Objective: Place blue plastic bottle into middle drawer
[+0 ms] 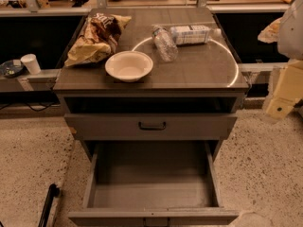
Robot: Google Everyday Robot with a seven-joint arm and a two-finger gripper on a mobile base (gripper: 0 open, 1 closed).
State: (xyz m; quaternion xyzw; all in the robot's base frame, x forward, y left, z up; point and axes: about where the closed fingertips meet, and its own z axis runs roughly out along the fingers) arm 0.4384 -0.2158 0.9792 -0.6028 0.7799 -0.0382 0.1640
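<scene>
Drawer [151, 195]: nearest to me, pulled fully out at the foot of the cabinet. It has tall side walls and a bare grey floor, with nothing in it yet.
Upper drawer [151, 126]: just behind and above, shut, with a black bar handle. Over it is a dark open slot under the top.
Bowl [129, 65]: pale and empty, at the front of the bench [199, 72], left of centre.
Tool [282, 96]: a cream block hanging off the bench's right front corner, outside the cabinet, touching nothing and carrying nothing. Whether it is open or closed I cannot tell from where I stand.
Clear bottle [164, 44]: small and unlabelled, lying on its side behind the bowl, angled front to back. Its far end lies just beside the bottle to be moved.
Bottle [191, 34]: lying on the bench toward the back, right of centre, not yet picked up.
Bottle axis: runs left to right across the bench, with the white cap at the right end, on the tool's side.
Bearing: from the tool, the bottle lies to the left and farther back, up on the bench. By my judgement the reach goes in over the right edge and meets the cap end first.
Bag [94, 37]: a crumpled snack bag at the back left, well apart from the bottle.
Cup [31, 63]: white, on a ledge off to the left, beyond the cabinet.
</scene>
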